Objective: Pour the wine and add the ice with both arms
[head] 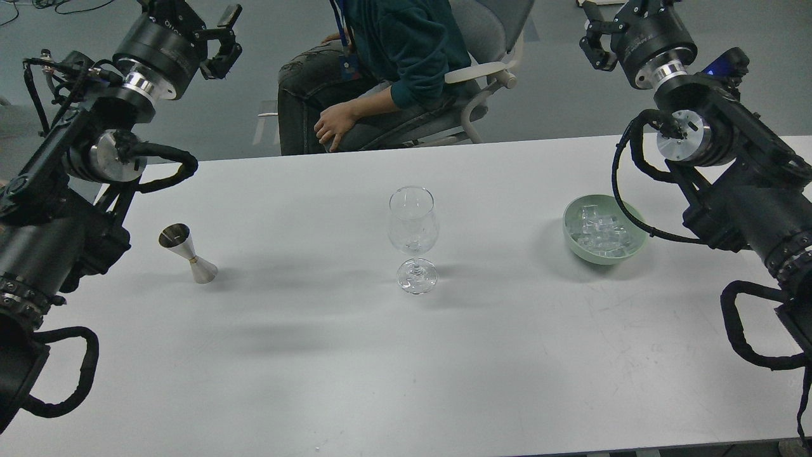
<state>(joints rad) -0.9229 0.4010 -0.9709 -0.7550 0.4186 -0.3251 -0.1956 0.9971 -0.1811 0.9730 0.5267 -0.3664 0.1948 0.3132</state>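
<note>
An empty clear wine glass (413,236) stands upright at the middle of the white table (330,368). To its right a pale green bowl (571,219) holds a heap of clear ice (601,233) cubes. A steel jigger (186,252) stands at the left; wine is out of view. My left gripper (223,38) hangs high beyond the table's far left edge, open and empty, well away from the jigger. Near the top right my right gripper (591,32) is also open and empty, above and behind the bowl.
A person in a dark teal top (406,44) sits on a grey chair (488,76) just behind the table's far edge, hand on knee. Black cable loops (628,190) from my right arm hang close over the bowl's right rim.
</note>
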